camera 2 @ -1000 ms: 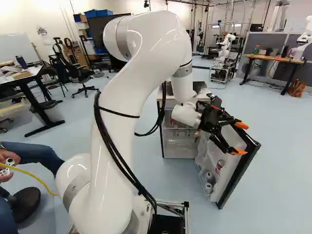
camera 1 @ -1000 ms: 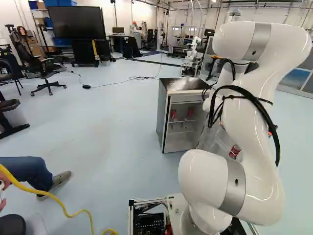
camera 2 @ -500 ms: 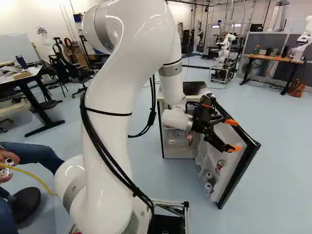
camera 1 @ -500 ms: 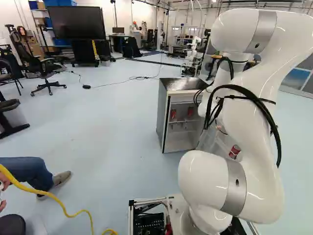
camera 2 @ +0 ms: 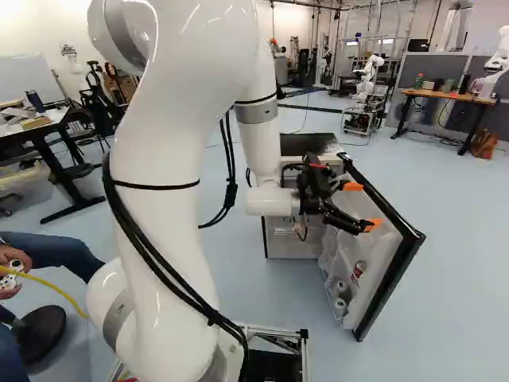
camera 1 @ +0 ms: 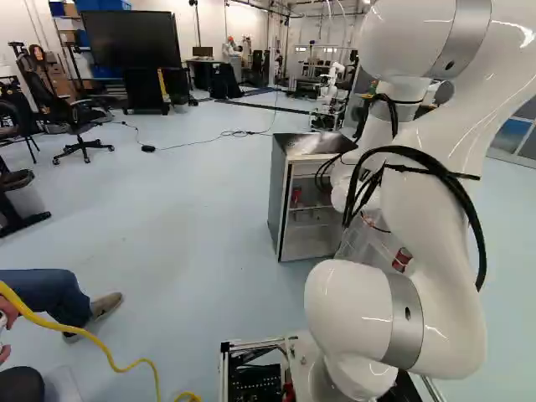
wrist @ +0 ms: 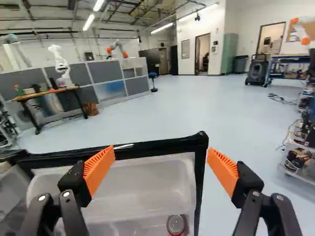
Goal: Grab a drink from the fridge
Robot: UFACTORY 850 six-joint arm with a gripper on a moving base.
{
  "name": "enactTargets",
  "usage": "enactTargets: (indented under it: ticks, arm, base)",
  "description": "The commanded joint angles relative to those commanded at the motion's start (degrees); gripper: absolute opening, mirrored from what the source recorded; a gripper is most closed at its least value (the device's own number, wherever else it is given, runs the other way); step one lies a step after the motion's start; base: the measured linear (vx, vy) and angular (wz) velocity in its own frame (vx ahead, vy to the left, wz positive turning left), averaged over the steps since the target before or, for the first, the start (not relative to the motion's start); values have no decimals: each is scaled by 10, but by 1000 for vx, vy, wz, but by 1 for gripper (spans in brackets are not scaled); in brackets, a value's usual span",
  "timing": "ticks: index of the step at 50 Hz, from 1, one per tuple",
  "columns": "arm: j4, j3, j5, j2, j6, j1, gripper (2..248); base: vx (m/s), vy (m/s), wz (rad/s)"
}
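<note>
Your gripper [wrist: 161, 160] stands wide, holding nothing, over the inner side of the fridge door [camera 2: 391, 288]. With that door open, you judge reaching, gripping and lifting a drink out as left. You have a can [wrist: 175, 224] below and ahead of the fingertips. Only your left base view shows another can [camera 1: 296, 196] inside the fridge cabinet [camera 1: 281, 201], off beside the gripper.

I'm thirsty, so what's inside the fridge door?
The fridge door holds a red can and two pale round ends, possibly cans. The claw hides part of its upper area.
</note>
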Motion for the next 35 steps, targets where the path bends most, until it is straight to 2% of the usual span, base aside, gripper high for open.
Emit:
enactTargets:
  ticks: [16, 25, 35]
  arm:
    - [-96, 49, 0, 28, 0, 29, 247]
    - [-151, 64, 0, 26, 0, 45, 247]
    - [-211, 65, 0, 11, 0, 49, 247]
  base:
    - [0, 0, 0]
    - [0, 0, 0]
    - [0, 0, 0]
